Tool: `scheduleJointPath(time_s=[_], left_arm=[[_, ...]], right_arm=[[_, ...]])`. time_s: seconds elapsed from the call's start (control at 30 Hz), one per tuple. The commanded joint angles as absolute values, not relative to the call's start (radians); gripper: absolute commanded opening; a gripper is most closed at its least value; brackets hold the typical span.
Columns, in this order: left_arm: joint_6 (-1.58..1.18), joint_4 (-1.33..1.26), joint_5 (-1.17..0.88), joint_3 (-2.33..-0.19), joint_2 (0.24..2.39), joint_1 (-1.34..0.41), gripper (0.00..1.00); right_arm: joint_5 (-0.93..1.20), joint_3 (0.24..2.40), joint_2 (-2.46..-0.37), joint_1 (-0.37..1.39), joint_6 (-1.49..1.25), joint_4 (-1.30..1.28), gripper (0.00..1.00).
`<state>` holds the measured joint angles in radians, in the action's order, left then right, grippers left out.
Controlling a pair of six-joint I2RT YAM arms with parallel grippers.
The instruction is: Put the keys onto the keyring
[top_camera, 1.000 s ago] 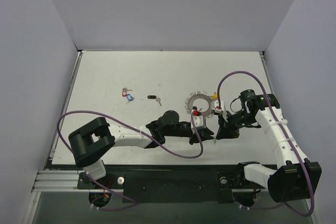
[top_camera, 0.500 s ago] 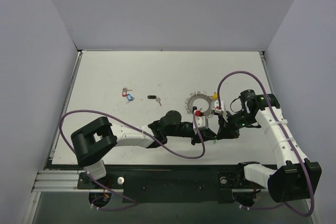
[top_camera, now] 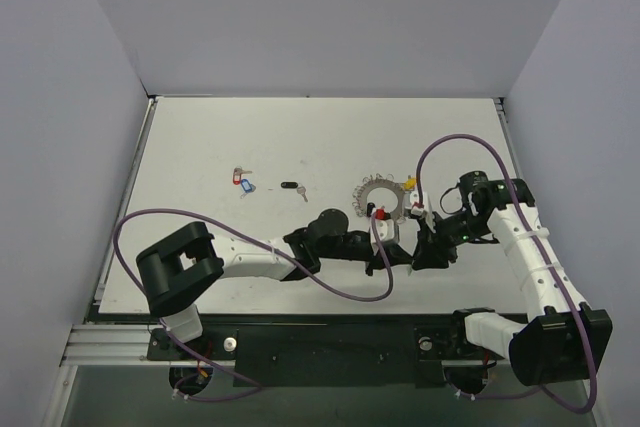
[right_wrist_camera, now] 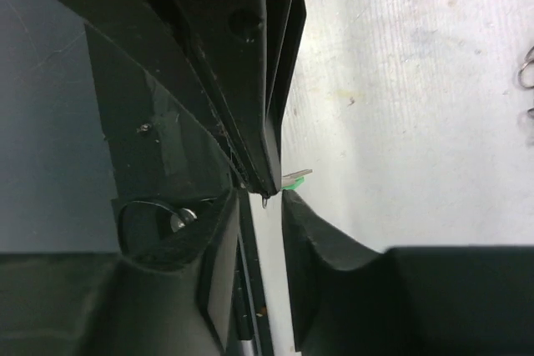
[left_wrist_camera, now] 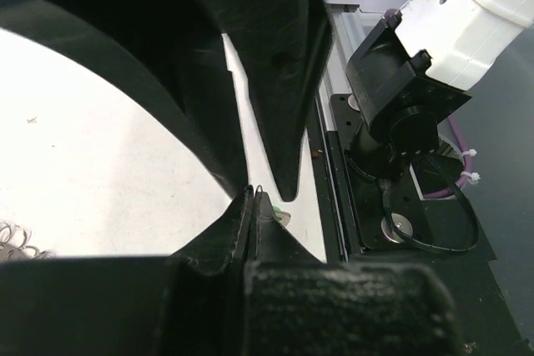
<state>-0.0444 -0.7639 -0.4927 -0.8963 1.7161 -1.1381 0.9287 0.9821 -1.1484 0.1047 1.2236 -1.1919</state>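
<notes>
— So how does the left gripper [left_wrist_camera: 252, 206] stand?

— Its two fingers are pressed tight together, with no gap between them. In the left wrist view a thin wire loop pokes out from between the tips, with a fleck of green just beside it. It seems to be pinching the green key [right_wrist_camera: 296, 178] by its small end.

— And the right gripper [right_wrist_camera: 263, 206]?

— Its fingers stand a narrow way apart. In the right wrist view the left gripper's closed tips reach down into that gap. The green key lies against the tip of one right finger, and its silver blade points off to the side. The right fingers have let go of the key.

— Where do the two grippers meet?

— Tip to tip, well above the white table [top_camera: 300, 137], towards its near edge and right of the middle. They are just on the near side of the keyring [top_camera: 380, 184].

— How does the keyring lie?

— Flat on the table, fringed all round with small metal loops. A yellow tag [top_camera: 410, 185] sits at its far right edge. A few of the loops show at the edges of both wrist views.

— Where are the other keys?

— Off to the left, well apart from the ring. A black-tagged key [top_camera: 289, 186] lies near the middle of the table. The red and blue keys [top_camera: 241, 183] lie close together further left.
</notes>
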Motion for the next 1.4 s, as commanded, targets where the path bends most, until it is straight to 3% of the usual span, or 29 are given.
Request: scheduleJointPath(time_s=[0.0,0.13,0.3,0.43,0.53,0.63,0.9,1.37], left_arm=[[-0.124,-0.883,-0.456,-0.853,1.665,-1.129,0.00],[-0.268,-1.178,-0.410,-0.738,1.625,-1.112,0.00],[-0.409,-1.635,-0.296,-0.641,1.673,-1.112,0.00],[-0.417,-1.646,-0.265,-0.672,1.661,-1.114,0.00],[-0.394,-1.647,-0.256,-0.681,1.646,-1.112,0.00],[-0.380,-1.646,-0.259,-0.687,1.632,-1.112,0.00],[-0.359,-1.644,-0.276,-0.681,1.609,-1.114,0.00],[-0.334,-1.628,-0.270,-0.664,1.575,-1.115,0.00]], right_arm=[[1.022,1.012,-1.121,0.054,1.226,-1.235,0.37],[1.077,1.005,-1.089,0.005,1.230,-1.235,0.50],[1.170,1.015,-1.057,-0.024,1.243,-1.235,0.52],[1.239,1.055,-1.060,-0.022,1.276,-1.302,0.52],[1.241,1.104,-1.077,-0.023,1.453,-1.420,0.49],[1.242,1.137,-1.112,-0.021,1.625,-1.550,0.38],[1.201,1.150,-1.152,0.081,1.698,-1.571,0.21],[1.236,1.138,-1.167,0.087,1.709,-1.571,0.16]])
